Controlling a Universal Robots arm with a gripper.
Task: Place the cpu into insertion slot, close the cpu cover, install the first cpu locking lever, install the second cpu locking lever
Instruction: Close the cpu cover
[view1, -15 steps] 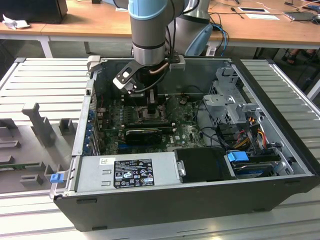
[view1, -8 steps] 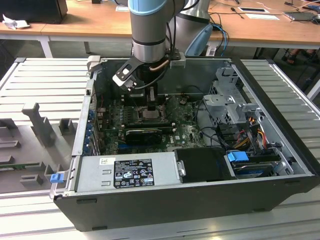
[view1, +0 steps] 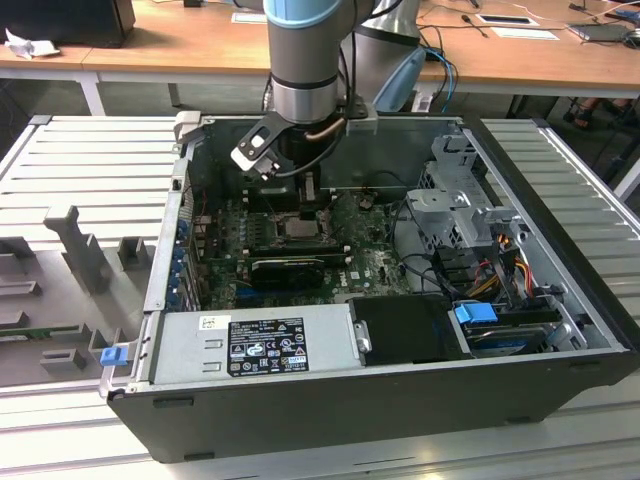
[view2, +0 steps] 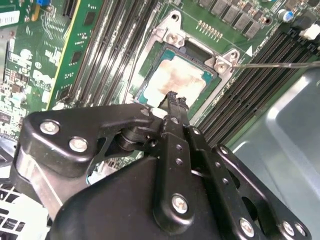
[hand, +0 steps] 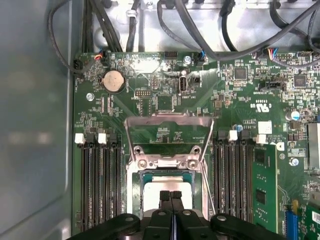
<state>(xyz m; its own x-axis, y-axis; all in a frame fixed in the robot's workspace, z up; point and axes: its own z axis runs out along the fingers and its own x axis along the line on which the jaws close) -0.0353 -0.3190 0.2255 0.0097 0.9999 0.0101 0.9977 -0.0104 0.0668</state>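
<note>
**Asker:** What carries the scene?

**Describer:** A slatted metal bench. An open computer case lies across its middle. A grey moulded tray sits by the bench's edge on the exterior view's left.

**Asker:** Where is the robot?

**Describer:** Its grey and blue arm reaches straight down into the far half of the case, above the green motherboard. A silver power supply lines the case's near wall.

**Asker:** Where are the task's parts?

**Describer:** The insertion slot sits mid-board between two banks of long black memory slots. The cpu cover is swung open and tilted up off the slot. Green board shows through its square window. The cpu lies flat inside the slot, its dull metal top stained tan.

**Asker:** What is the hand doing?

**Describer:** The black hand points down at the cpu. Its two fingertips are pressed together, with nothing between them. In the second wrist view the tips sit over the chip's nearer edge, and whether they touch it cannot be told.

**Asker:** Anything smaller?

**Describer:** A locking lever, a thin metal rod, runs out from one corner of the slot across the memory slots.
</note>
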